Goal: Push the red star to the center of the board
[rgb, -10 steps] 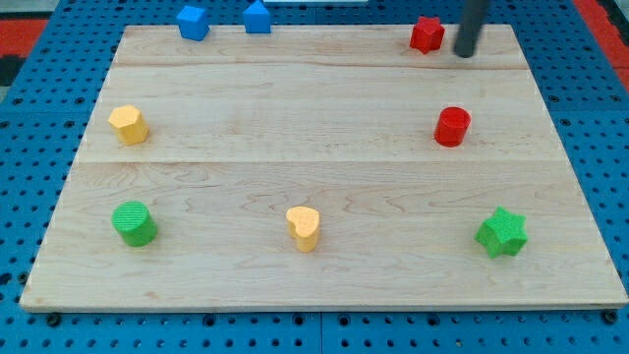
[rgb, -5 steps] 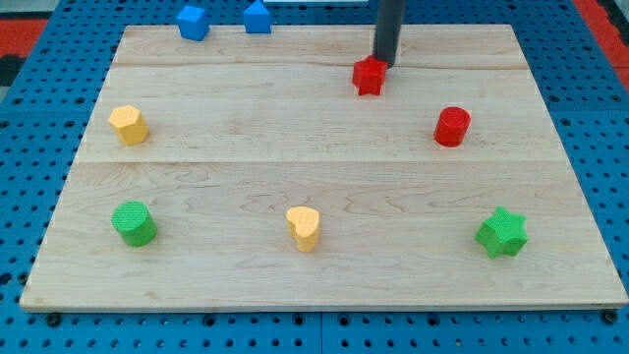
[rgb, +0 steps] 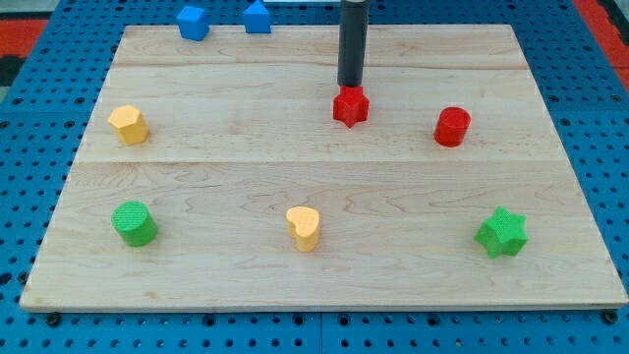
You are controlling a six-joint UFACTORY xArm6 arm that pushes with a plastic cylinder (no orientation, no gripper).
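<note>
The red star (rgb: 351, 106) is taken as the landmark; everything is placed against it, going from the view's left to the view's right.

Well to its left, slightly lower, a yellow block (rgb: 129, 124) is seen, shape roughly hexagonal. Further down-left a green cylinder (rgb: 133, 223) sits near the board's (rgb: 246, 167) lower left corner. Up-left of the star, at the board's top edge, a blue block (rgb: 193, 21) and a second blue block (rgb: 257, 17) are found, shapes not clearly made out. Below the star and a little left, a yellow heart (rgb: 305, 228) is placed.

The red star lies just above and slightly right of the board's middle. It is judged to be a small, light, rigid piece that will slide easily on the smooth wood; its points make it prone to turning if pushed off-centre. No hold can be taken: there is no gripper on this rig, so nothing is clenched or released, only pushed. Contact is best made squarely on the star's upper side, between two points.

My tip (rgb: 351, 86) is placed directly above the star in the view, touching or just short of its top edge, so a push toward the view's bottom and slightly left is lined up.

To the star's right, a red cylinder (rgb: 453, 127) stands apart, slightly lower. Far down-right, a green star (rgb: 502, 233) is seen.
</note>
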